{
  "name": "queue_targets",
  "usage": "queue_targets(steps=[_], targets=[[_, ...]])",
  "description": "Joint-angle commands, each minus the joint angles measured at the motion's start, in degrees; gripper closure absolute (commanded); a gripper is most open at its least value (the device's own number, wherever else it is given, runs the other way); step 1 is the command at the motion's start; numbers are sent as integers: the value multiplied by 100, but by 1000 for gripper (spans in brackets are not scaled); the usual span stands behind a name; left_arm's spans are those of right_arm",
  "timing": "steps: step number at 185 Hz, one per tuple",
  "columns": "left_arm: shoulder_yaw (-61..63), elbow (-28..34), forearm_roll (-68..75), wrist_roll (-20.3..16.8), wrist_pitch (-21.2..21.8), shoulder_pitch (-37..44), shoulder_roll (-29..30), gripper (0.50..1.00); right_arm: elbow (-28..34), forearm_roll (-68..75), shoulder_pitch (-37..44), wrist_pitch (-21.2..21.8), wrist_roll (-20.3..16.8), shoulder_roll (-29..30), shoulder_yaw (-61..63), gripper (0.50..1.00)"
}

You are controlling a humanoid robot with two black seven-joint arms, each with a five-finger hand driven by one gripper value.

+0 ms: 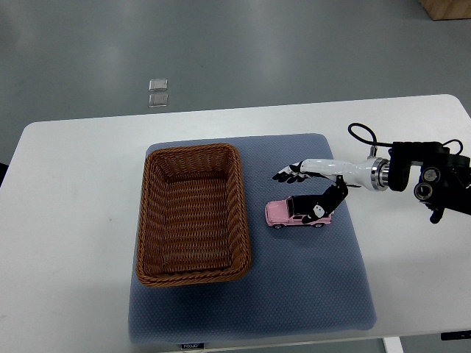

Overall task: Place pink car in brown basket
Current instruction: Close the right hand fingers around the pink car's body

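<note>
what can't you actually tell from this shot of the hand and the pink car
- Grip: in the top view the right hand covers the rear of the pink car; its fingers are open, and the picture can't tell whether they will close on it.
- Car's rear end: hidden under that hand.
- Right arm: cut off by the picture's right edge.
- Two small clear items on the floor beyond the table: too small to identify.
- Brown basket: holds nothing visible.

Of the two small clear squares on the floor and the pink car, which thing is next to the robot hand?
The pink car, on the blue mat; the right hand reaches over it.
</note>
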Motion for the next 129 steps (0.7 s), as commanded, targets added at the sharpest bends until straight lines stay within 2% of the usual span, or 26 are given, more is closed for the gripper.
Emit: queue_targets(steps=[1,45,55,72,95,129], targets=[[0,3,-1,9,1,7,0,500,-2,-186,-144,-103,-1,1,-4,589],[0,3,-1,9,1,-1,0,500,-63,-529,-372,-393,8,1,-12,617],[0,3,-1,9,1,7,0,500,-72,-643,-407,-446,17,9,-21,646],[0,12,-1,9,1,-1,0,500,-72,-749,-425,-525,35,9,-56,746],[0,12,-1,9,1,-1,0,500,-90,-757,-443,-613,43,18,-92,840],[0,12,-1,9,1,-1,0,500,-98,-749,-372,-744,52,-61,-92,904]])
